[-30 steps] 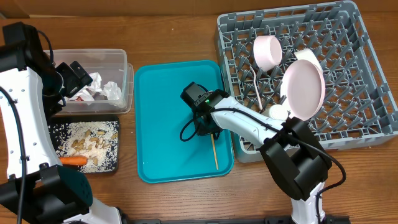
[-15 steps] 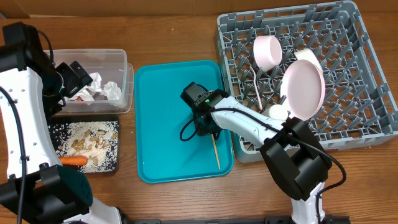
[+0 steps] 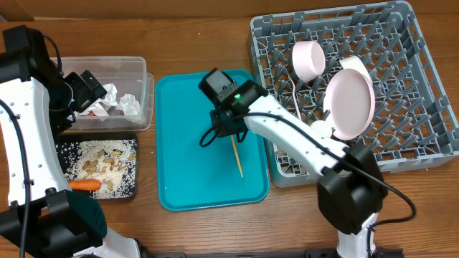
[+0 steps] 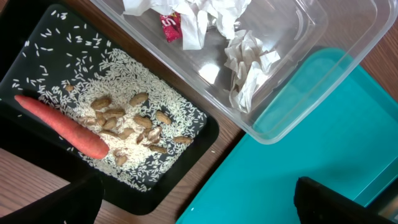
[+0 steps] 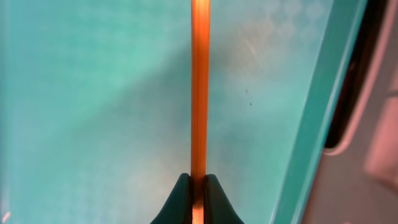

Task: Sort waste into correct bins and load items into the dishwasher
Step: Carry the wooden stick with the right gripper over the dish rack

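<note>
Thin pale wooden stick (image 5: 199, 93) has left its spot on the flat teal tray (image 3: 179, 143), pinched in the right hand (image 5: 198, 182), seemingly lifted for loading.

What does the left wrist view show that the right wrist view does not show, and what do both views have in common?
Only the left wrist view: the clear tub holding napkins and a red wrapper, and the black tray with the carrot and grain scraps.
Only the right wrist view: the wooden stick pinched in the right hand.
Both: the teal tray.
</note>
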You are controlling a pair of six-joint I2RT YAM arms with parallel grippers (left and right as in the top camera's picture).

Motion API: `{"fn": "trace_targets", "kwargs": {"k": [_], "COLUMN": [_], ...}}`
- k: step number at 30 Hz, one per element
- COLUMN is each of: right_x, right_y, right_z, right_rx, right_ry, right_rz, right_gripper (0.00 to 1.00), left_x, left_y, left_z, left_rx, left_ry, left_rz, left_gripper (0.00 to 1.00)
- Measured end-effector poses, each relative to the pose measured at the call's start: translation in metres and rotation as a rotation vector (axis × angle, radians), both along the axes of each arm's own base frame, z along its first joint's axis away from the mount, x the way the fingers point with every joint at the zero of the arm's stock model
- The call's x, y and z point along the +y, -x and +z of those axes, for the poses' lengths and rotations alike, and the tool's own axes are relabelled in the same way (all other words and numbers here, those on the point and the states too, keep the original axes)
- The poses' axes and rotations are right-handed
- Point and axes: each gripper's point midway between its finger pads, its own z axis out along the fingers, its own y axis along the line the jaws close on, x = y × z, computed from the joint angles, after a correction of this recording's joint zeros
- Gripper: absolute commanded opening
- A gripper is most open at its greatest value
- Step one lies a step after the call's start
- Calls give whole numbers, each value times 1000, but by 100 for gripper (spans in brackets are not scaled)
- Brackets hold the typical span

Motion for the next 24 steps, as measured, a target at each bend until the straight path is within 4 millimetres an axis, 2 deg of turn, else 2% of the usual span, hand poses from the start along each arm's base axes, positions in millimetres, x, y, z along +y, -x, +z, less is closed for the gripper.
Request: {"fn": "trace_targets", "kwargs": {"k": [5, 9, 11, 17, 21, 24], "right_x": [-5, -36, -61, -132, -156, -167], "right_y": [-15, -34, -47, -85, -106, -111], "right_z": [59, 96, 103, 106, 113, 113], "right_rx": [-108, -192, -206, -243, -305, -317], "right_ry": [-65, -88, -79, -45, -38, -22], "right_rz": [61, 47, 10, -109, -122, -112], "right_gripper": [4, 4, 4, 4, 4, 4], "left_x": [0, 0, 0, 0, 0, 0], "left_y": [0, 0, 0, 0, 0, 0], "left_z": [0, 0, 0, 0, 0, 0], "left_rx": [0, 0, 0, 0, 0, 0], "left_ry": [0, 0, 0, 0, 0, 0], "left_rz": [0, 0, 0, 0, 0, 0], "left_gripper": [100, 100, 100, 100, 100, 100]}}
